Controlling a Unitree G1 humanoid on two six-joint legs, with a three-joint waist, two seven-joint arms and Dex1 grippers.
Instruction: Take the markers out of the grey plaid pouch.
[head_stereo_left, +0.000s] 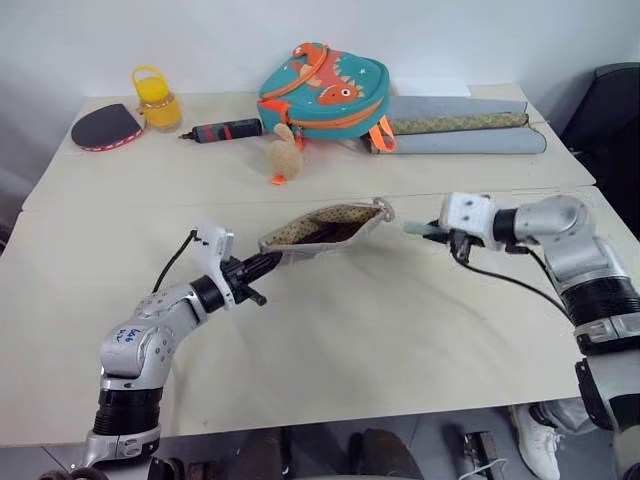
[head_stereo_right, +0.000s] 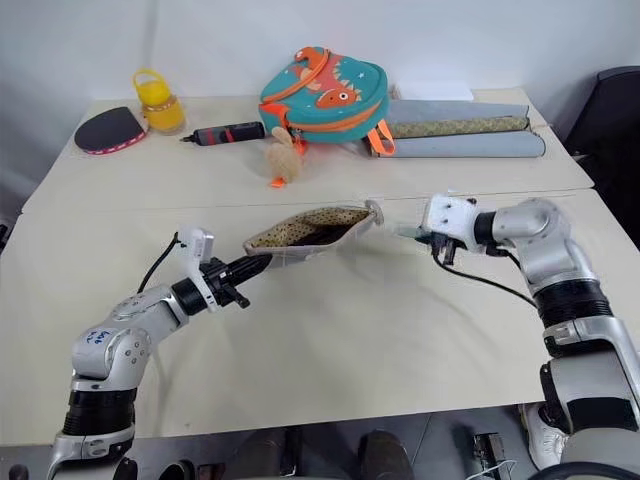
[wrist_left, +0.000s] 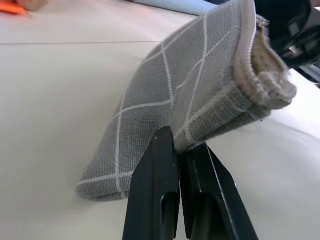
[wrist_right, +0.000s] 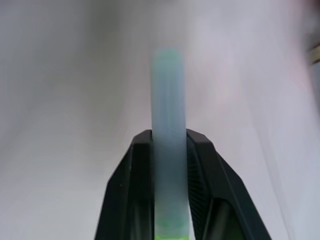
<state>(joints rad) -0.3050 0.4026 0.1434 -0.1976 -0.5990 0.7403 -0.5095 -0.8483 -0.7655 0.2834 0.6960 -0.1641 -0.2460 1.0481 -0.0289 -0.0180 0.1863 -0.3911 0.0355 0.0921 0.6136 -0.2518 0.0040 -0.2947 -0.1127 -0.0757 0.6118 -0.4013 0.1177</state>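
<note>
Desk (head_stereo_left: 330, 330) carrying, at its far edge, a teal dinosaur backpack (head_stereo_left: 325, 90). Mid-desk, the grey plaid pouch (head_stereo_left: 325, 228) is lifted with its mouth agape, dotted lining showing; the left hand (wrist_left: 181, 150) is pinched together on the pouch's left end. Just right of the pouch, the right hand (wrist_right: 167, 150) is clamped on a pale green-ended marker (wrist_right: 168, 110).

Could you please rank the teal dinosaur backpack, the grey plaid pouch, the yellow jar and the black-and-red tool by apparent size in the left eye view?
1. Teal dinosaur backpack
2. Grey plaid pouch, nearer the camera
3. Yellow jar
4. Black-and-red tool
</note>
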